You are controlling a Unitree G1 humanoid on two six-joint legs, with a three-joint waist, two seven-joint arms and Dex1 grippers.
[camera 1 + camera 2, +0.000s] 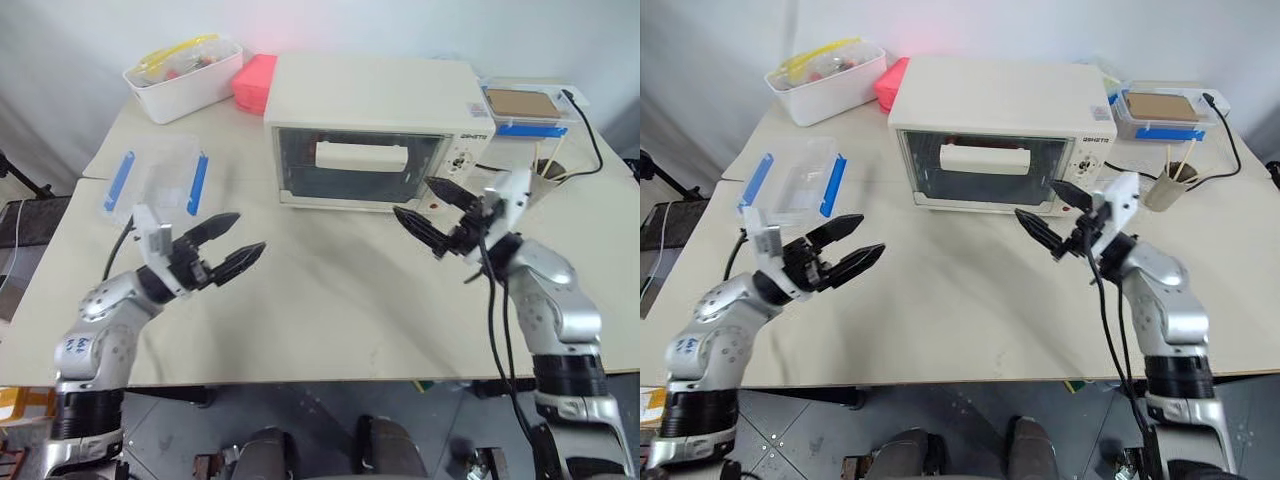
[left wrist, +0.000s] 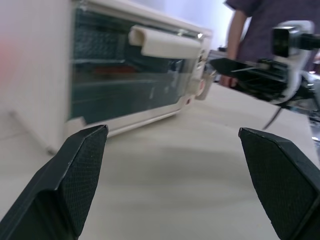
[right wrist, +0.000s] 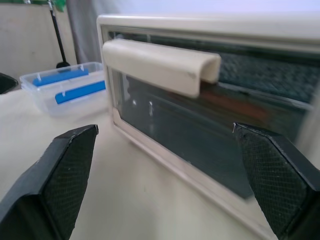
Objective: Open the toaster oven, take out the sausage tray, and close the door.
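Both hands, left hand (image 1: 228, 250) and right hand (image 1: 432, 212), hover spread and empty; the right should hook the door (image 1: 360, 165) handle (image 1: 361, 155) squarely, then pull down.

Behind the shut door (image 3: 190, 150), the sausage tray (image 2: 107, 71) shows only as a blurred reddish streak.

One dark line of lettering is seen on the toaster oven (image 1: 372, 128) — on its control panel, right of centre in the left eye view — but it cannot be read with certainty.
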